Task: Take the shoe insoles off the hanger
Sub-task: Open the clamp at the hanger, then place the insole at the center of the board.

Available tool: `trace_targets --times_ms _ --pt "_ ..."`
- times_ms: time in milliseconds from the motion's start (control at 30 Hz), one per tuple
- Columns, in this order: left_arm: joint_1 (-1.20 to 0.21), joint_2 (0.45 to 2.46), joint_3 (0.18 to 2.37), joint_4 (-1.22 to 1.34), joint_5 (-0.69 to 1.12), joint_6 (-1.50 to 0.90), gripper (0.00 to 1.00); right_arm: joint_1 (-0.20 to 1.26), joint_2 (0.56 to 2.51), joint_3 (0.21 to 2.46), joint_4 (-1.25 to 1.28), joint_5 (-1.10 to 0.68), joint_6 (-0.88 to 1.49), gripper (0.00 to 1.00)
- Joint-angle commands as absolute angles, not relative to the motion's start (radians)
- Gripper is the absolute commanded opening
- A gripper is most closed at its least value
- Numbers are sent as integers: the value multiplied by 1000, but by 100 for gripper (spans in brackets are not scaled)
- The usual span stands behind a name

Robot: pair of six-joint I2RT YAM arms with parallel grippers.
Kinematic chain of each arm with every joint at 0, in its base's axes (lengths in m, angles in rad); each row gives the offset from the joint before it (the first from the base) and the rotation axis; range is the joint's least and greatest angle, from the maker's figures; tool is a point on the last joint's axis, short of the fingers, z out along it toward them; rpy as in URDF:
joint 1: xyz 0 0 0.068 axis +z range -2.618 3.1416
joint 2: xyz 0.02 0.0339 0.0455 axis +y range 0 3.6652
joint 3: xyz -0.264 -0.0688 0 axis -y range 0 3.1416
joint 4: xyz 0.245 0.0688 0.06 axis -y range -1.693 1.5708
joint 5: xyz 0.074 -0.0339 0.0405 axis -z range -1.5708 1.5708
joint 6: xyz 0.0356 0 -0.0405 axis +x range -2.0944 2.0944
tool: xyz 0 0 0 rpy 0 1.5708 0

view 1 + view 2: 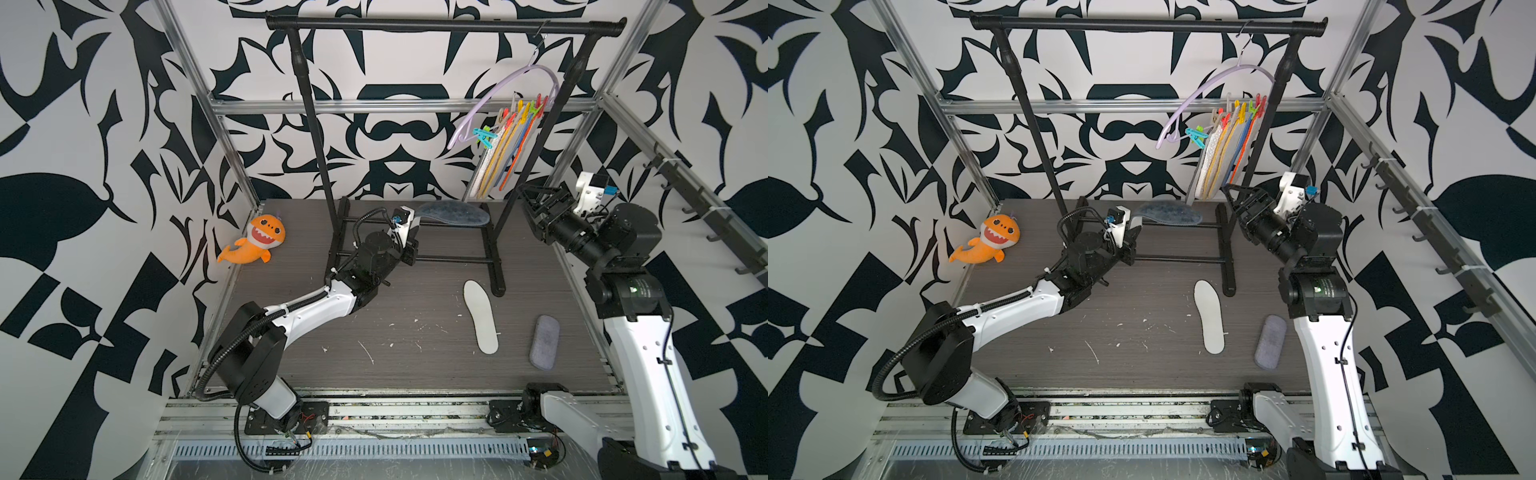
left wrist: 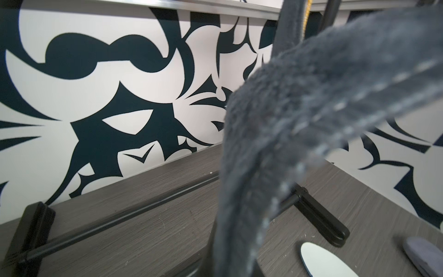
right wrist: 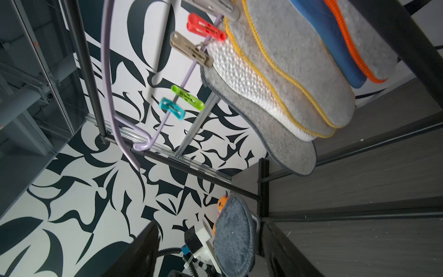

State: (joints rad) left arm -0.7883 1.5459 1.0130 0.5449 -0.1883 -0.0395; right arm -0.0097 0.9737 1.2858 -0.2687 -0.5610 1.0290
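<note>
**Left gripper (image 1: 415,227) clamps fuzzy dark grey-blue insole (image 1: 455,214) over the black clothes rail's (image 1: 444,25) base bars**

We see the right gripper (image 1: 528,204) spread wide and holding nothing, beside the rail's upright. A bunch of insoles (image 1: 496,160) is pegged to the lilac hanger (image 3: 104,72), which is hooked near the rail's end. One white insole (image 1: 481,316) lies on the table (image 1: 395,365) by the rail's foot.

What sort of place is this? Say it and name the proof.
Probably a robot test cell, not a home: an aluminium frame boxes in a table, printed black-and-white walls surround it, and a left arm and right arm stand at its front.
</note>
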Motion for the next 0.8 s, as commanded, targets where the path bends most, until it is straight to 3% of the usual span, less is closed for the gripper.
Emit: trace_targets --times_ms 0,200,767 --pt "-818 1496 976 541 -218 66 0 -11 949 1210 -257 -668 1003 73" --pt "-841 1478 948 555 -238 50 0 -8 877 1030 -159 -720 1097 73" --pt "-863 1479 941 584 -263 -1 0 9 827 795 -14 -781 1184 73"
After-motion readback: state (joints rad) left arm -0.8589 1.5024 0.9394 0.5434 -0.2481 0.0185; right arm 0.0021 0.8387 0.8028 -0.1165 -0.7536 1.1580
